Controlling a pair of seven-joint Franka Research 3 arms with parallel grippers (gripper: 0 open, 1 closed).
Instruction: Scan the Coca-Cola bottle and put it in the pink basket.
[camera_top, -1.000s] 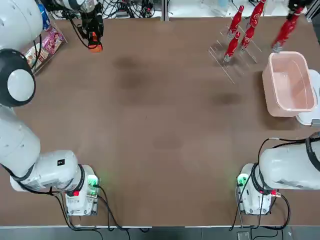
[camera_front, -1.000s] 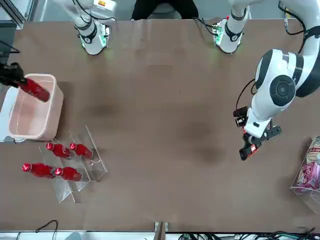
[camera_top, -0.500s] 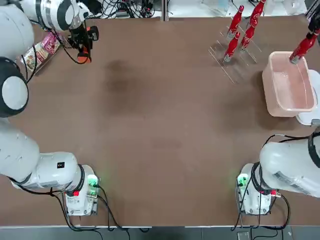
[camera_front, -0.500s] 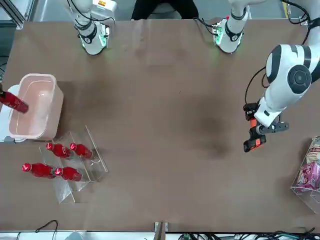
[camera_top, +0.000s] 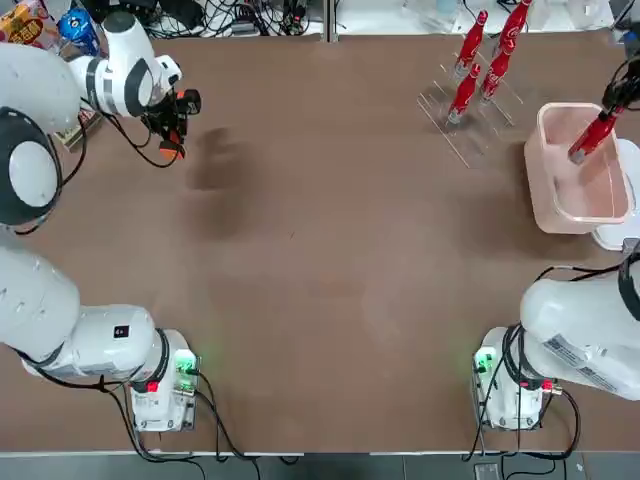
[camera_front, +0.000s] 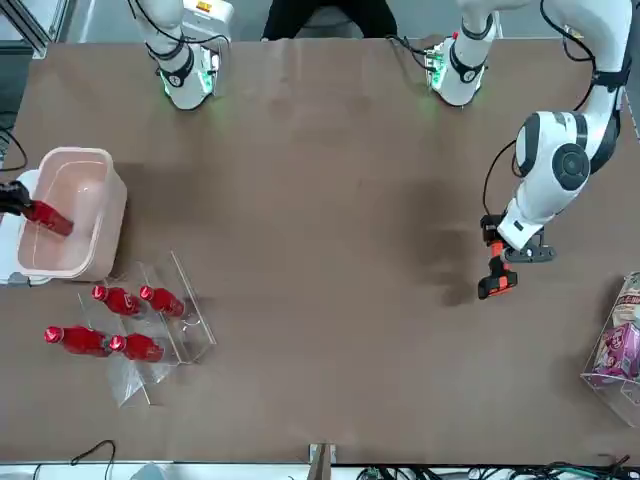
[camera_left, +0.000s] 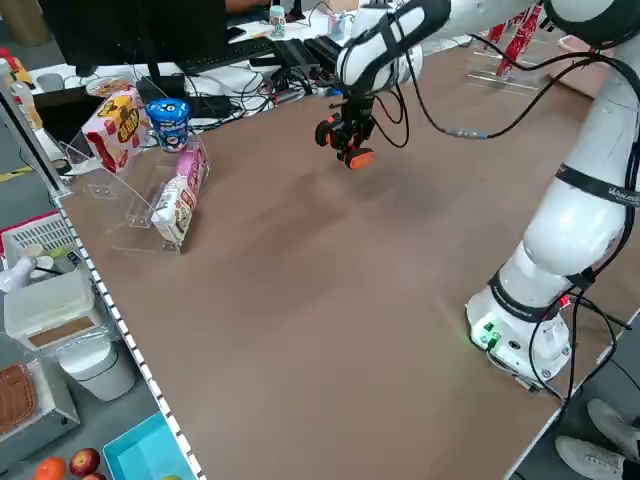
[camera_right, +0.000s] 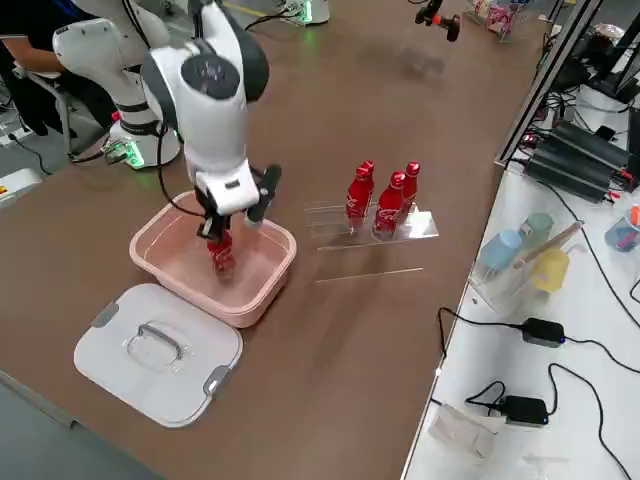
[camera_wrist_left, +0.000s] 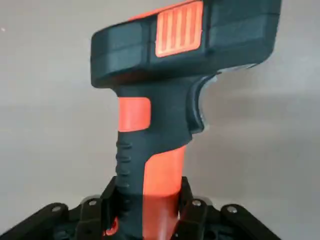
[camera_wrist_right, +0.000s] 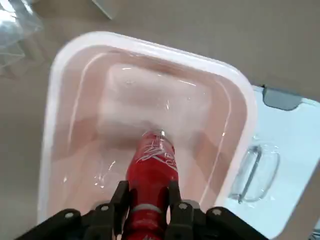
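Observation:
A red Coca-Cola bottle (camera_top: 590, 138) hangs tilted inside the pink basket (camera_top: 545, 215) at the table's right side. My right gripper (camera_top: 613, 100) is shut on its neck. In the right wrist view the bottle (camera_wrist_right: 150, 170) points down into the basket (camera_wrist_right: 240, 85), close to its floor; I cannot tell whether it touches. From the right side the bottle (camera_right: 220, 252) sits below the basket's rim (camera_right: 250, 300). Over the far left of the table, my left gripper (camera_top: 172, 118) is shut on the black-and-orange scanner (camera_top: 171, 146), which fills the left wrist view (camera_wrist_left: 170, 100).
Several other red bottles stand in a clear rack (camera_top: 480, 65) just beyond the basket. A flat white lid (camera_right: 160, 350) lies beside the basket at the table's right edge. Snack packs in a clear holder (camera_front: 615, 345) sit at the far left.
My right gripper carried the bottle from beyond the basket's far edge to over it, then lowered it inside. My left arm swung the scanner a little nearer the robot.

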